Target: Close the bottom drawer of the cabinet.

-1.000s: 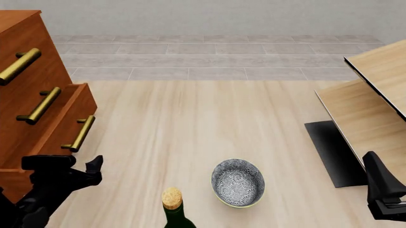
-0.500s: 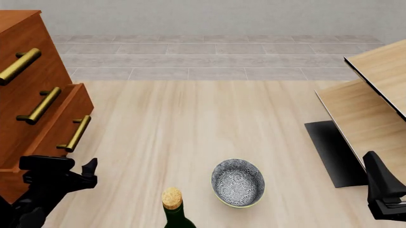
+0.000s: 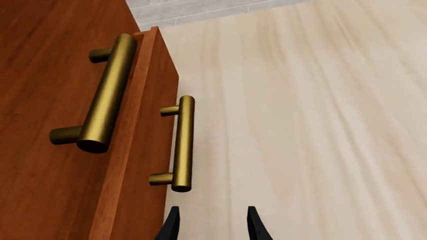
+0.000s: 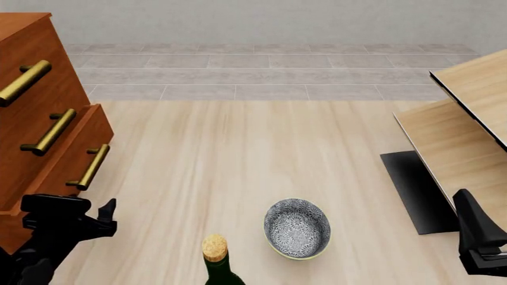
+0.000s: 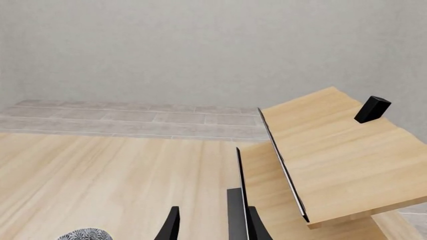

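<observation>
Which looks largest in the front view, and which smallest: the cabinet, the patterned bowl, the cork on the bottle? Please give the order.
1. The cabinet, by far the largest, though cut off at the picture's edge.
2. The patterned bowl.
3. The cork, smallest, even though it stands nearest the camera.

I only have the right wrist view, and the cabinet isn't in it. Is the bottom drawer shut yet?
Observer: No. In the front view the bottom drawer juts out of the cabinet, past the drawer above it.
Operator: Where's the left gripper?
Observer: The left gripper is open and empty, close to the near end of the drawer's handle.
Operator: Anything beside it?
Observer: A corked bottle and a patterned bowl stand to its right, apart from it.
</observation>
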Available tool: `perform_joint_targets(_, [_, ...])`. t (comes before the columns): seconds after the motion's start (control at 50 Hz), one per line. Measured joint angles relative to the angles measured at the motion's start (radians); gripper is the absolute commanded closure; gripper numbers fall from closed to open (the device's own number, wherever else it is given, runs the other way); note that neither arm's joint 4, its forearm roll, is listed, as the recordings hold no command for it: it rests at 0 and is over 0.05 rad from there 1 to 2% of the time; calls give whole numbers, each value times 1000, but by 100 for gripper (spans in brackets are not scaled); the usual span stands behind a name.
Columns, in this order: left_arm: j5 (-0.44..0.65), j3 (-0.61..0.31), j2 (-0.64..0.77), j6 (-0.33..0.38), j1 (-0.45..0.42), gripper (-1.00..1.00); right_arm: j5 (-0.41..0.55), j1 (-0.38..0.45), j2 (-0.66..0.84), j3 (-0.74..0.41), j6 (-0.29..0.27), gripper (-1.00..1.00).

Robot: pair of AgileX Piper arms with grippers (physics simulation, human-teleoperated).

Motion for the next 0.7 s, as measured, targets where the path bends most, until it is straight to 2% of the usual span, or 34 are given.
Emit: perform_joint_targets(0.7, [-3, -11, -3, 11, 58, -100, -4, 0, 0, 0, -4, -100])
